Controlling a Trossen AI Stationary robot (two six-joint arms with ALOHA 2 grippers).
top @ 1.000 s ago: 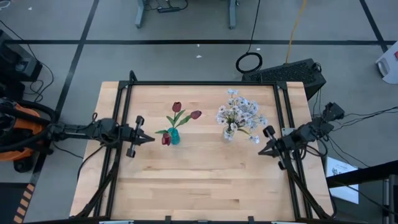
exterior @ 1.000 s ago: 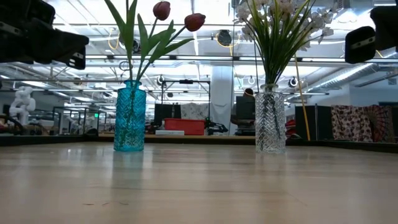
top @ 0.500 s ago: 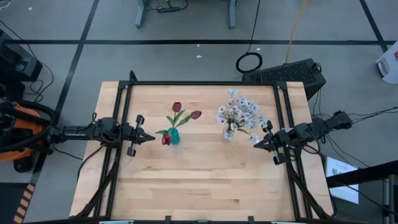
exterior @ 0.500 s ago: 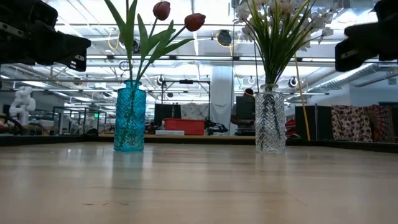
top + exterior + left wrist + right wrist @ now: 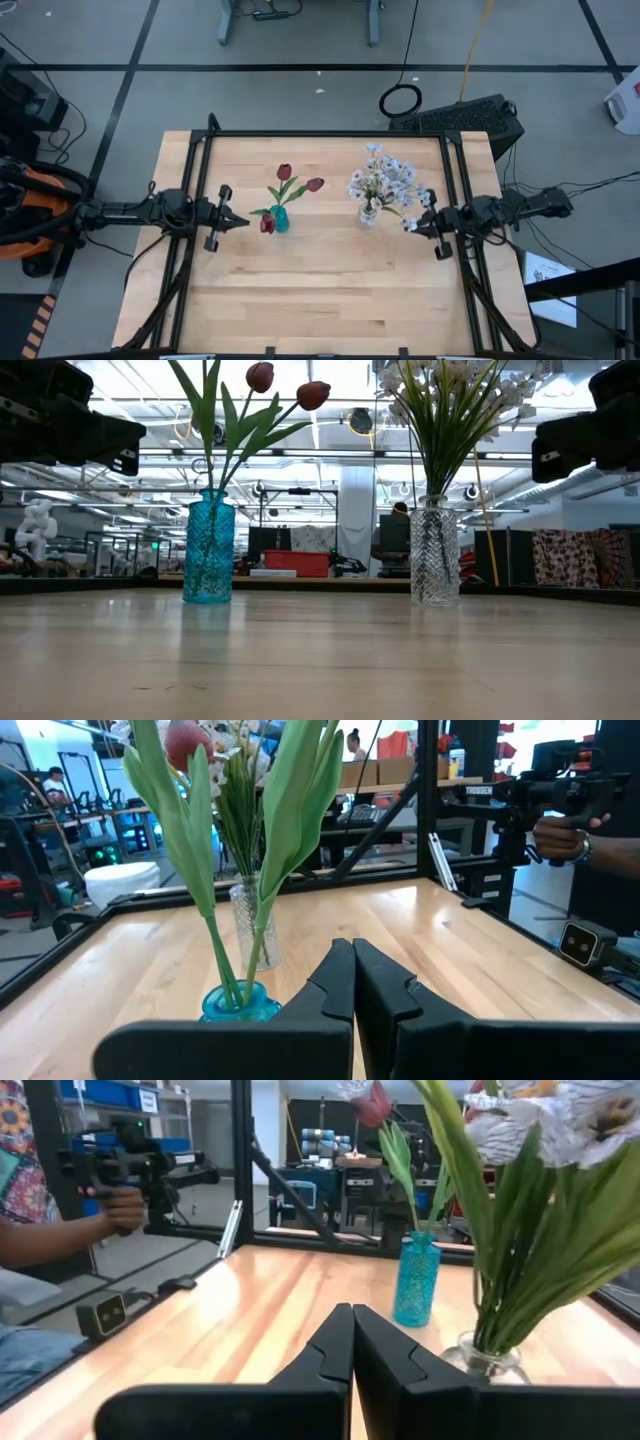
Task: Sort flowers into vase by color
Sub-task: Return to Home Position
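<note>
The wooden table (image 5: 330,290) carries both vases and no loose stems; in my judgement the sorting is complete. The left arm (image 5: 130,212) reaches in from the table's 9 o'clock edge and the right arm (image 5: 500,212) from its 3 o'clock edge, both held above the surface. In the high view the blue vase (image 5: 281,218) stands at about 10 o'clock from the table centre and the transparent vase (image 5: 369,213) at about 2 o'clock, well apart and both upright. The red flowers (image 5: 285,172) stand in the blue vase, with one head hanging low at that vase's 8 o'clock. The white flowers (image 5: 385,178) fill the transparent vase as a dense spray. The left gripper (image 5: 238,222) hovers near the blue vase at its 9 o'clock, fingers pressed together and holding nothing. The right gripper (image 5: 408,226) hovers near the transparent vase at roughly its 3 o'clock, likewise closed and empty. Handling assessment: the flowers appear light, with thin, springy stems and soft heads that would crush or shed. Any further hold is best taken on bare stem below the leaves, never on the blossoms. The tall sprays likely make each vase top-heavy, so a sideways pull on a stem could tip it.
</note>
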